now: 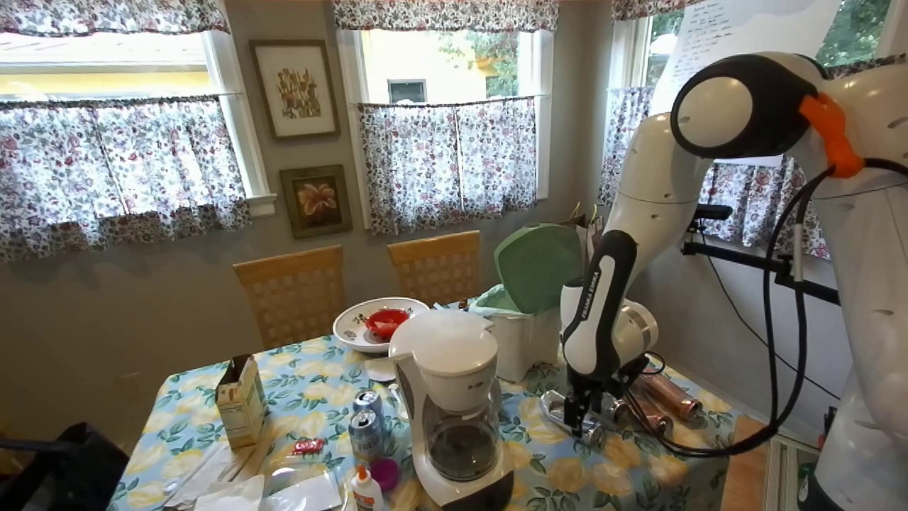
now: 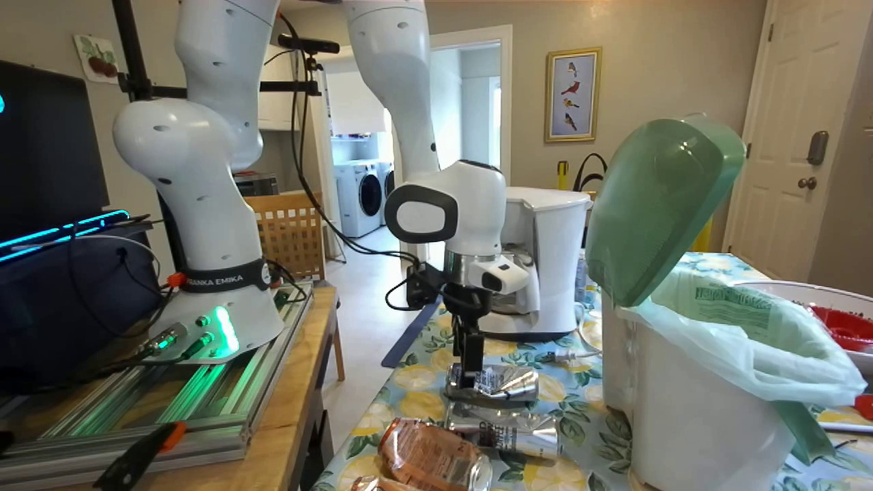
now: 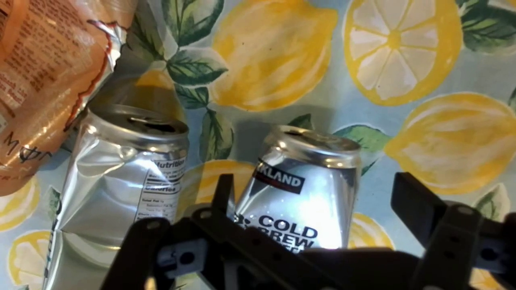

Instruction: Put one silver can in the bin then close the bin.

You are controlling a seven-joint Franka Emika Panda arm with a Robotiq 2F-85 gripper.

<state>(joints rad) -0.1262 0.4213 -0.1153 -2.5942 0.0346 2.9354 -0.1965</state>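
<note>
A silver can (image 3: 302,201) lies on its side on the lemon tablecloth, also in both exterior views (image 1: 557,409) (image 2: 508,383). My gripper (image 3: 314,183) is open around it, fingers pointing down (image 1: 578,419) (image 2: 469,378). The left finger in the wrist view is close against the can; the right finger stands apart with cloth showing between. The can's lower end is hidden by the gripper. A second, dented silver can (image 3: 121,193) lies beside it (image 2: 508,429). The white bin (image 1: 525,344) (image 2: 696,402) stands nearby with a liner, its green lid (image 1: 539,262) (image 2: 661,204) raised open.
Orange-brown cans (image 2: 436,453) (image 1: 670,394) lie beside the silver cans. A white coffee maker (image 1: 447,348) (image 2: 545,266) stands near the gripper. A bowl (image 1: 347,328), blue drink cans (image 1: 365,433) and a carton (image 1: 241,404) are also on the table.
</note>
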